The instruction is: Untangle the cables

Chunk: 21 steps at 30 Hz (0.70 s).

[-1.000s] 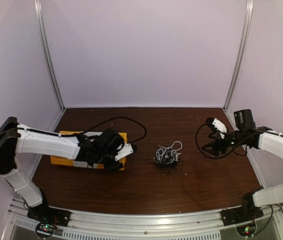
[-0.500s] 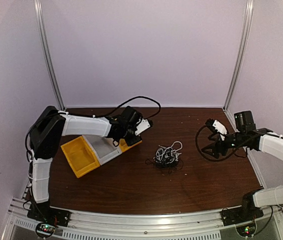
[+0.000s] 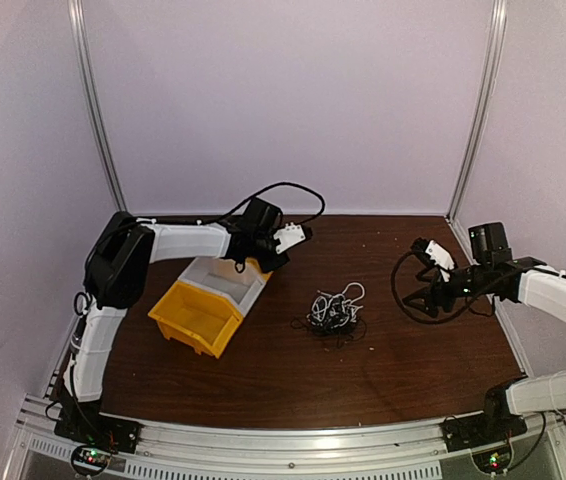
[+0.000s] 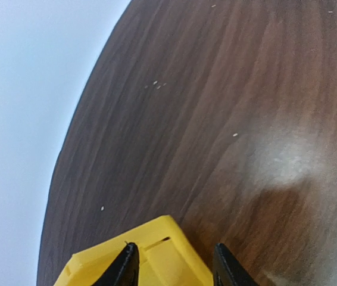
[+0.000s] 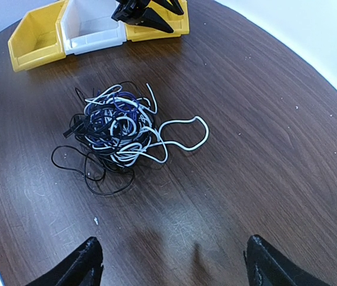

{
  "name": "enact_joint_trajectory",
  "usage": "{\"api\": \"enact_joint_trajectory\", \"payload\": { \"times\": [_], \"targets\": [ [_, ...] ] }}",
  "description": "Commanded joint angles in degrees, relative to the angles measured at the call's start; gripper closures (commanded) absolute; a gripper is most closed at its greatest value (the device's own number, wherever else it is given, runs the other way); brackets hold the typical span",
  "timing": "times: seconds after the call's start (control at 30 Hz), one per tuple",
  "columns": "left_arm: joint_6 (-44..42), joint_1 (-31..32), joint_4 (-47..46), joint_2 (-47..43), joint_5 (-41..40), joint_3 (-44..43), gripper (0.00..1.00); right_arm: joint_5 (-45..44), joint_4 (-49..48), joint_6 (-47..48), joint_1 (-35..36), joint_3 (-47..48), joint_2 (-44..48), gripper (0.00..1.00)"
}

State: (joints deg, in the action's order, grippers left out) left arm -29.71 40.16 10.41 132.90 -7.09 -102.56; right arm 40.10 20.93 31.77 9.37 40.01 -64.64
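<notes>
The cables (image 3: 333, 312) lie in a small tangle of white, black and purple cords at the table's middle; in the right wrist view the cables (image 5: 115, 134) trail a white loop to the right. My right gripper (image 3: 425, 290) hovers to their right, open and holding nothing, and in its own view the right gripper (image 5: 168, 262) shows bare wood between the fingertips. My left gripper (image 3: 263, 262) is at the back left, well apart from the tangle. Seen from its wrist, the left gripper (image 4: 174, 265) has its fingers astride a yellow bin's corner; contact is unclear.
A row of three joined bins (image 3: 198, 320), yellow, white and yellow, sits angled at the left; the far yellow bin (image 4: 156, 238) is the one under my left gripper. The bins (image 5: 34, 36) also show behind the tangle. Purple walls enclose the table.
My left arm has swung from the near left toward the back. The bin row has turned and slid with it. The left jaws have narrowed. The right arm and the cables have not moved.
</notes>
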Motion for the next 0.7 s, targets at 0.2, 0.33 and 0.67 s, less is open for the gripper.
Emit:
{"api": "enact_joint_trajectory", "payload": {
  "times": [0.2,0.33,0.67],
  "targets": [
    [1.07,7.27,-1.91,-9.47,-0.29,1.17,0.37,0.34,-0.91,0.30,0.38,-0.30,-1.85,0.17],
    [18.18,9.62,7.18,-17.74,-1.88,5.63,0.35,0.46,-0.35,0.78,0.38,0.03,-2.81,0.17],
    [63.00,14.84,13.92,-38.65,-7.12,40.77,0.38,0.99,1.46,1.51,0.80,2.04,-7.07,0.19]
  ]
}}
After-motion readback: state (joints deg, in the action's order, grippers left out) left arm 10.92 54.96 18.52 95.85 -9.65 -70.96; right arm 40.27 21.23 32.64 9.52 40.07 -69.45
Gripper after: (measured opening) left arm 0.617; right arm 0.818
